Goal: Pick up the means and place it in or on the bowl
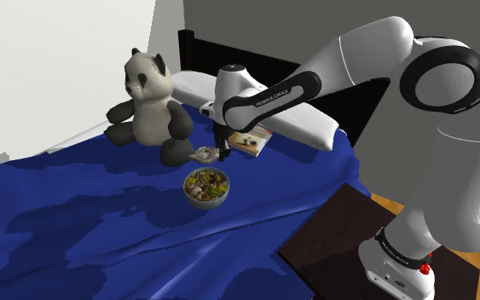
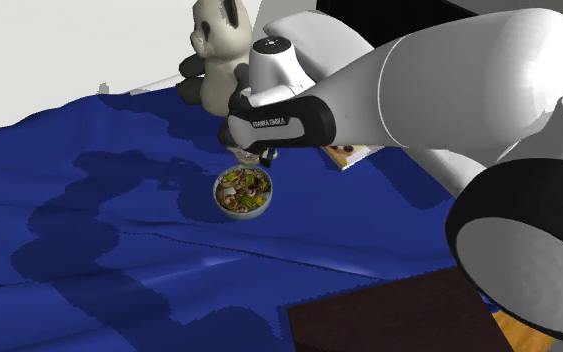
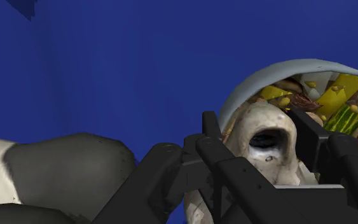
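A small beige, shell-like object with a dark hollow mouth (image 3: pixel 266 137) is clasped between my black fingers. My gripper (image 3: pixel 260 127) is shut on it. From the shoulder view the object (image 1: pixel 203 155) shows just beside the gripper (image 1: pixel 223 154), close to the blue bedspread and near the panda's foot. The grey bowl (image 1: pixel 206 187) of mixed food sits on the bed just in front of the gripper. In the second exterior view the gripper (image 2: pixel 259 155) hangs right behind the bowl (image 2: pixel 244 192). The bowl's rim (image 3: pixel 279 76) curves just beyond the held object.
A panda plush (image 1: pixel 148 102) sits on the blue bedspread (image 1: pixel 76 204) behind the gripper; its dark foot (image 3: pixel 56 165) lies close beside the fingers. A book (image 1: pixel 253 141) and a white pillow (image 1: pixel 306 128) lie by the headboard. A dark bedside table (image 1: pixel 340 239) stands by the stand.
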`<state>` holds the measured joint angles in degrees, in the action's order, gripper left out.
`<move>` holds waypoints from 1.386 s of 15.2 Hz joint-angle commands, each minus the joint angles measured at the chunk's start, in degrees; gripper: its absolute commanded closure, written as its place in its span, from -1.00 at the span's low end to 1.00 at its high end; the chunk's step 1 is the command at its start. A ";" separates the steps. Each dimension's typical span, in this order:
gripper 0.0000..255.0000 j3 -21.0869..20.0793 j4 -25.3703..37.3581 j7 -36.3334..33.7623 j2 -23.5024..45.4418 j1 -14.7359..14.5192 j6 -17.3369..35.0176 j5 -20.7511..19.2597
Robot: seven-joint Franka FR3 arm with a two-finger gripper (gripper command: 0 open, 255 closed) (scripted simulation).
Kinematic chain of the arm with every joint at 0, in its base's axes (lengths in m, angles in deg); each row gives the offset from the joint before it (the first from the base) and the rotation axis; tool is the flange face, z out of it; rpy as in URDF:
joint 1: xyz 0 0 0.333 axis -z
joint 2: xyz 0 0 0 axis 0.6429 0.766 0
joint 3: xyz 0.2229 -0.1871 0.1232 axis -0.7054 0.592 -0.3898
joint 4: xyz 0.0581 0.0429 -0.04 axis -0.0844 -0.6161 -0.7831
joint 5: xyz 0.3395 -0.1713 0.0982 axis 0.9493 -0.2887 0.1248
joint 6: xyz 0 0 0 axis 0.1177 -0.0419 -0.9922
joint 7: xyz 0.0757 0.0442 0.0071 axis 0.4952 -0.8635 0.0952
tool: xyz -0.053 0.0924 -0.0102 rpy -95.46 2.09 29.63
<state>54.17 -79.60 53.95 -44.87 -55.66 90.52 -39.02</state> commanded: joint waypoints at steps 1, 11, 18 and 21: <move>1.00 -0.52 -2.67 -2.57 -1.45 -1.67 1.25 -0.42; 1.00 -1.30 -6.47 -7.85 0.64 -5.10 7.08 -1.88; 1.00 -1.12 -6.73 -8.06 2.55 -5.22 9.24 -2.17; 1.00 -1.12 -6.73 -8.06 2.55 -5.22 9.24 -2.18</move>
<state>53.00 -86.12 45.90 -42.61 -60.90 99.69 -41.17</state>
